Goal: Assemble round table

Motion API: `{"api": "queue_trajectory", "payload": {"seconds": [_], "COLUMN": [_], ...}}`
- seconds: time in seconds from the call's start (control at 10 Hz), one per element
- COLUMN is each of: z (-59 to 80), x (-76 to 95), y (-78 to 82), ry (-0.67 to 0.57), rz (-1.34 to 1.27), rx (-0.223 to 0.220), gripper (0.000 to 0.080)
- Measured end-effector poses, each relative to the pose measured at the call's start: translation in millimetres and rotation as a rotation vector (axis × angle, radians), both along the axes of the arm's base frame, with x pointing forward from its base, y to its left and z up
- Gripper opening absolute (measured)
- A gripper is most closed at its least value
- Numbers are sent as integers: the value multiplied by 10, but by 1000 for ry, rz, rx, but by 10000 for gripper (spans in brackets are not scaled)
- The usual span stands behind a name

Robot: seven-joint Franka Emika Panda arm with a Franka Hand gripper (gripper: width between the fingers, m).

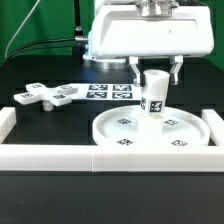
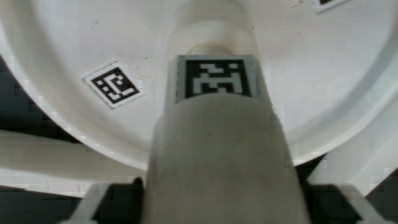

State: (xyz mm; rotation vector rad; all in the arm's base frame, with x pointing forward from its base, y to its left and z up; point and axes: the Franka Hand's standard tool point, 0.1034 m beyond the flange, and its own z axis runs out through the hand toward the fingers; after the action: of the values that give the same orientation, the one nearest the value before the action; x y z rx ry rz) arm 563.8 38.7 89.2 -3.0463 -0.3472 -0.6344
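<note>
My gripper [image 1: 153, 68] clamps the short thick white plastic cylinder [image 1: 153, 93] | held upright over the centre of the large white rimmed round disc [image 1: 150, 132], near the bench's front edge | probably to seat it squarely there

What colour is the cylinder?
White, with a black-and-white square tag; the cylinder shows best in the wrist view.

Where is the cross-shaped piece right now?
In the exterior view, the cross-shaped piece stands on its short peg on the black table at the view's left, beside the marker board and apart from the round disc.
</note>
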Motion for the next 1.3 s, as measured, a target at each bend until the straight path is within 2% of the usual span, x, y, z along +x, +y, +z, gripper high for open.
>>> {"api": "queue_trajectory", "payload": {"seconds": [0.2, 0.3, 0.5, 0.9, 1.3], "z": [-1, -1, 73, 373, 336], "x": [-1, 0, 21, 35, 8], "y": [-1, -4, -46, -56, -24], "ry": [0, 0, -3, 26, 69], "rz": [0, -1, -5, -1, 4], "rx": [0, 0, -2, 4, 10], "gripper": [602, 635, 647, 649, 649]}}
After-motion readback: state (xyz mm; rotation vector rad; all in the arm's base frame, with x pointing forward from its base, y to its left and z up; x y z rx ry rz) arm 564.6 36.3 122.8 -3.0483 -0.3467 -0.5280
